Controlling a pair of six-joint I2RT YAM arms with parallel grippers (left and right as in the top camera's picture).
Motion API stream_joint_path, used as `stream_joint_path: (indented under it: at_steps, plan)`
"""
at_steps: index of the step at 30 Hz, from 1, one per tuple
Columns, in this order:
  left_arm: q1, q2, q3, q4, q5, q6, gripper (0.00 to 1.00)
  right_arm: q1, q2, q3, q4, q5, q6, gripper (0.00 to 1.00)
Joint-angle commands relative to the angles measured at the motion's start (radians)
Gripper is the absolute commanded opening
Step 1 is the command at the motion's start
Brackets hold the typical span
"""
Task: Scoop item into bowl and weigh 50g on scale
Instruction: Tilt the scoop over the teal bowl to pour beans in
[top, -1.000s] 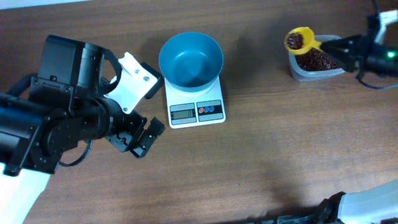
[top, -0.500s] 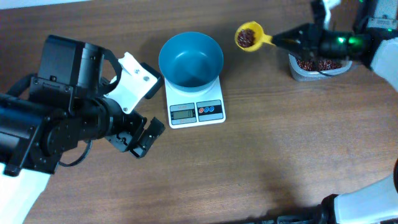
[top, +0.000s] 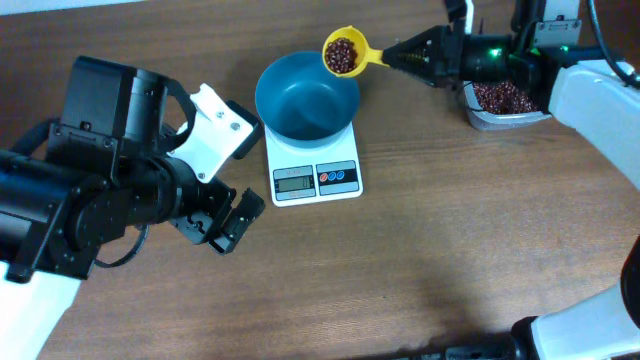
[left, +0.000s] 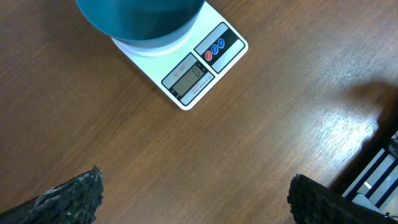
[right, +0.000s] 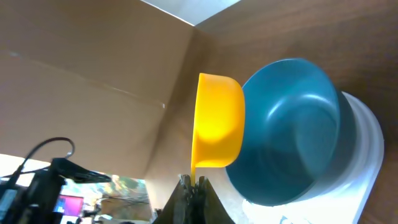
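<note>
The teal bowl (top: 307, 95) stands on the white scale (top: 315, 178); no beans show inside it. My right gripper (top: 393, 56) is shut on the handle of a yellow scoop (top: 364, 58). The scoop is level and holds dark red-brown beans (top: 342, 52), hanging over the bowl's far right rim. From the right wrist, the scoop (right: 217, 121) shows from below beside the bowl (right: 292, 124), with the gripper (right: 194, 186) pinching its handle. My left gripper (top: 225, 222) is open over bare table, left of the scale's front. The left wrist view shows it (left: 196, 199) below the scale (left: 199, 71).
A clear tub (top: 508, 100) holding more beans sits at the far right, under the right arm. The bulky left arm (top: 100, 190) fills the left side of the table. Bare table lies behind the bowl.
The right gripper carried the filled scoop leftward from above the tub to the bowl's far right rim. The left arm has not moved.
</note>
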Motion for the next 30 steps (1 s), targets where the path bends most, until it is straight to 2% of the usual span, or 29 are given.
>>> stream_joint_path:
  at_steps: [1,7,13,23,30]
  plan:
    - [-0.003,-0.015,0.018,0.002,0.014,0.016,0.99,0.027,0.005,0.003,0.007,0.062,-0.108,0.04]
    - [-0.003,-0.015,0.018,0.002,0.014,0.016,0.99,0.036,0.005,0.003,0.007,0.081,-0.318,0.04]
    - [-0.003,-0.015,0.018,0.002,0.015,0.016,0.99,0.036,0.005,0.003,0.007,0.084,-0.364,0.04]
    - [-0.003,-0.015,0.018,0.002,0.014,0.016,0.99,0.106,0.005,0.002,-0.002,0.084,-0.74,0.04]
    - [-0.003,-0.015,0.018,0.002,0.014,0.016,0.99,0.111,0.011,0.002,-0.002,0.084,-0.774,0.04]
